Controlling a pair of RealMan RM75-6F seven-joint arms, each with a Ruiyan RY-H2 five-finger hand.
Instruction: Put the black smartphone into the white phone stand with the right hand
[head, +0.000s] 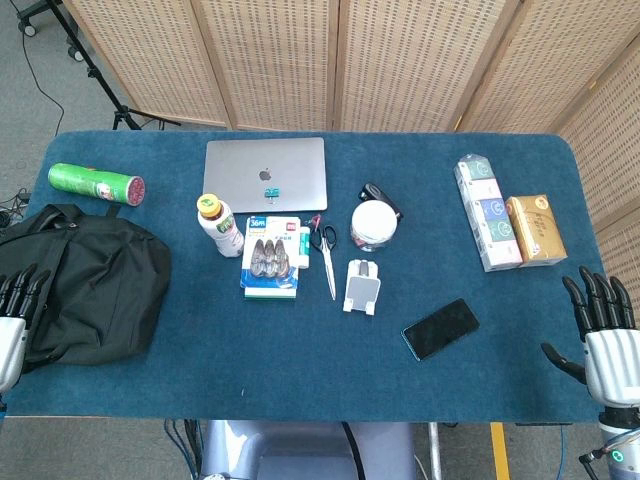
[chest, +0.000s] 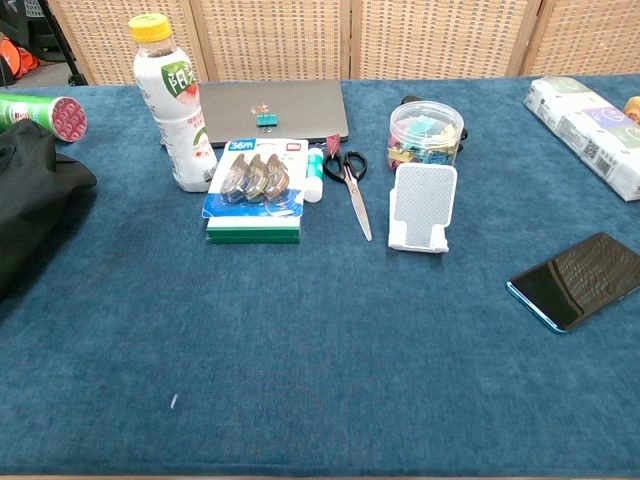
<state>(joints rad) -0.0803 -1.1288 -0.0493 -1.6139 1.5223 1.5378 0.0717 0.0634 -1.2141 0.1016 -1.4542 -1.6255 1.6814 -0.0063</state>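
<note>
The black smartphone (head: 440, 328) (chest: 580, 279) lies flat, screen up, on the blue table, right of centre near the front. The white phone stand (head: 361, 285) (chest: 421, 206) stands empty a little to its left and further back. My right hand (head: 602, 337) hovers at the table's right front corner, fingers spread and holding nothing, well right of the phone. My left hand (head: 14, 310) sits at the left edge beside the black bag, fingers apart, empty. Neither hand shows in the chest view.
Scissors (head: 326, 252), a blister pack of tape (head: 271, 255), a drink bottle (head: 218, 224) and a clear jar of clips (head: 375, 223) crowd around the stand. A laptop (head: 265, 173) lies behind. Boxes (head: 510, 215) sit at the right, a black bag (head: 85, 283) and green can (head: 95, 183) left.
</note>
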